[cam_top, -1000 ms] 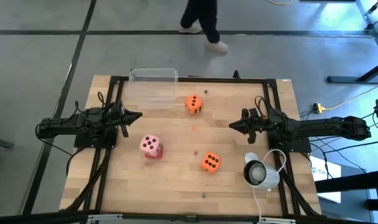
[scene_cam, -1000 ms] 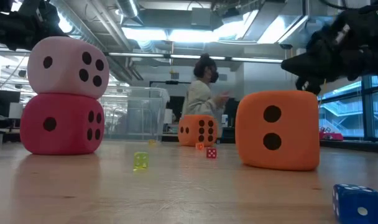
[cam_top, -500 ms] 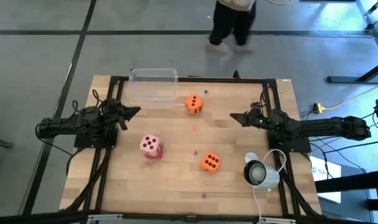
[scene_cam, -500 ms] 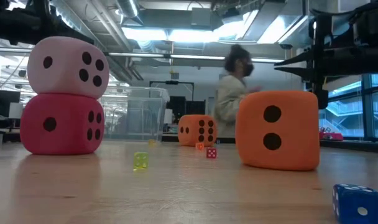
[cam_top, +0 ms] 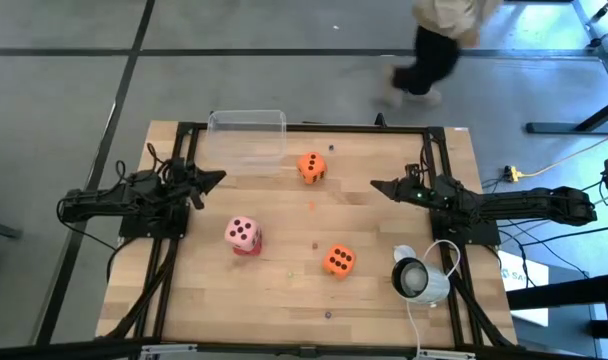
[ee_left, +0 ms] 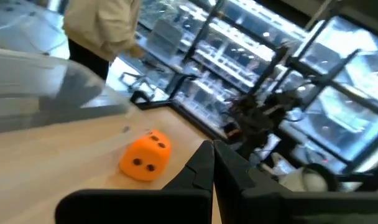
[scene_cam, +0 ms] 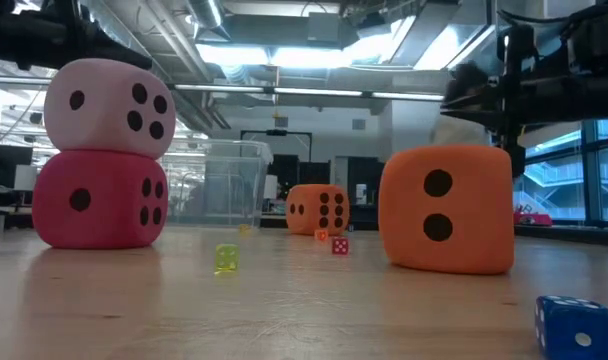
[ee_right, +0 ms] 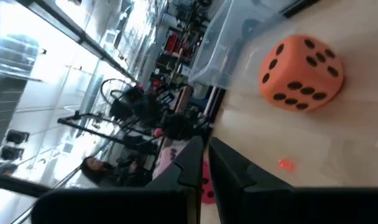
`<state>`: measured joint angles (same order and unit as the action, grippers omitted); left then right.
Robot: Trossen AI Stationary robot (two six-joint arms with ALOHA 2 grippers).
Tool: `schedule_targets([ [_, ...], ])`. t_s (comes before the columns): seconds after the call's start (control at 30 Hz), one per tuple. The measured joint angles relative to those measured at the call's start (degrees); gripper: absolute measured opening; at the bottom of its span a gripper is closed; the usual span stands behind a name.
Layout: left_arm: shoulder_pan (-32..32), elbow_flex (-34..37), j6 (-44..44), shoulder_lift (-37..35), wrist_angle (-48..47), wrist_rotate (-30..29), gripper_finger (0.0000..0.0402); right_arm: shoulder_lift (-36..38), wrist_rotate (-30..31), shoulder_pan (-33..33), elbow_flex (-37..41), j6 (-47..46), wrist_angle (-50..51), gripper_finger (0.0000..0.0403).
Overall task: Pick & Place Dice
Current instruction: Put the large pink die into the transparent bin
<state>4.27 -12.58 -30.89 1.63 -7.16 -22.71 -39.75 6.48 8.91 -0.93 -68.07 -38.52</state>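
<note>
No legible txt, labels, brands or nos. on the table; only pips on dice.

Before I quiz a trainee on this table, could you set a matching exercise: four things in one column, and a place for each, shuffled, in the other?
Things:
1. pink die
2. clear bin
3. red die
4. white camera

Places:
A. near the right arm's base
B. on top of the red die
C. at the table's far edge
D. under the pink die

Pairs: 1-B, 2-C, 3-D, 4-A
</note>
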Motion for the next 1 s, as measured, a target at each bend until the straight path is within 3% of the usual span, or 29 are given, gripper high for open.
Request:
schedule_targets([
  [0.07, 0.0, 0.0, 0.1, 0.9, 2.3, 3.5, 0.0001, 0.0, -0.8, 0.0, 0.0, 1.8, 0.0, 0.0027],
  [0.2, 0.0, -0.3, 2.8, 4.4, 10.0, 16.0, 0.0007, -0.1, -6.2, -0.1, 0.0, 5.5, 0.1, 0.0027],
  [0.3, -0.1, -4.4, 1.1, 9.3, 12.8, 19.3, 0.0017, -0.1, -7.3, -0.5, 0.0, 5.1, 0.1, 0.0027],
  [0.47, -0.3, -18.7, 3.2, 21.4, 1.2, 25.3, 0.0046, -0.1, -7.9, -0.6, 0.0, 8.9, 1.4, 0.0027],
  [0.6, -3.3, -33.2, 11.4, 32.9, -13.1, 30.0, 0.0061, -0.1, -8.0, -0.7, 0.0, 7.1, 2.9, 0.0027],
  [0.67, -6.0, -40.9, 16.3, 38.4, -24.4, 29.0, 0.0062, -0.1, -8.5, -0.7, 0.0, 7.1, 3.2, 0.0027],
  [0.77, -12.0, -49.8, 19.5, 44.8, -39.0, 22.8, 0.0060, -0.1, -8.5, -0.8, 0.0, 7.0, 3.6, 0.0027],
  [1.0, -29.7, -57.8, 16.9, 53.9, -46.5, 10.2, 0.0043, -0.1, -9.0, -0.8, 0.0, 6.1, 3.6, 0.0027],
])
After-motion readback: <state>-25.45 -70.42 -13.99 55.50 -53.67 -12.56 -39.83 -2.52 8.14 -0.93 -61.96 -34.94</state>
